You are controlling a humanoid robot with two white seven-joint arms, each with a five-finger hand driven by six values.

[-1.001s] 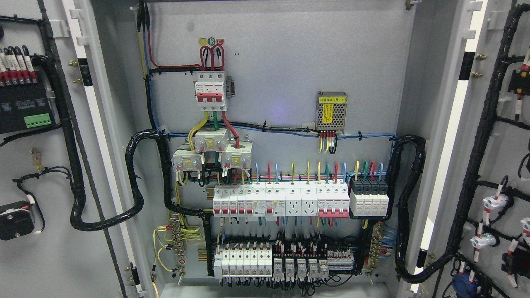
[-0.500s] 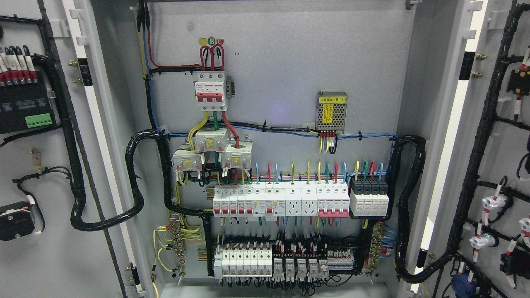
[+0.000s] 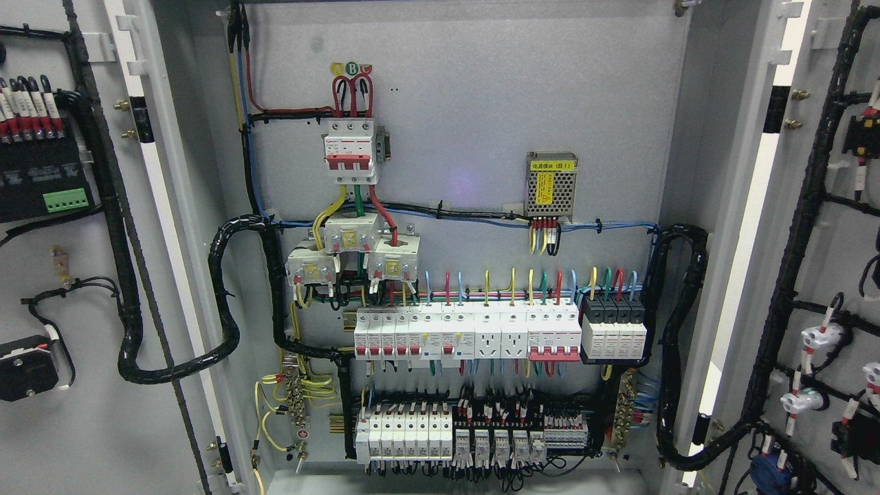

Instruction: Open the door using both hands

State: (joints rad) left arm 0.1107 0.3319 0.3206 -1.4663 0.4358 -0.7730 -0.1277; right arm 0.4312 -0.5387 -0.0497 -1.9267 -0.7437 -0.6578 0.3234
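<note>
1. Head view shows neither of the robot's hands nor any part of an arm, so how their fingers stand cannot be told; the doors hang with no hand in sight near them.
2. The left door [image 3: 75,426] stands swung wide at the picture's left edge, the right door [image 3: 835,261] likewise at the right edge, both showing their inner faces.
3. The cabinet [image 3: 481,82] between them is open to view. At its upper left sits a red-levered main breaker [image 3: 350,151]; toward its upper right, a small meshed power supply [image 3: 551,185] with a yellow label.
4. Across the lower half runs a row of white breakers [image 3: 467,333], and beneath it, along the bottom edge, a terminal row [image 3: 474,436].
5. Both doors are pale grey metal, carrying black wire looms [image 3: 127,289] and small mounted parts.
</note>
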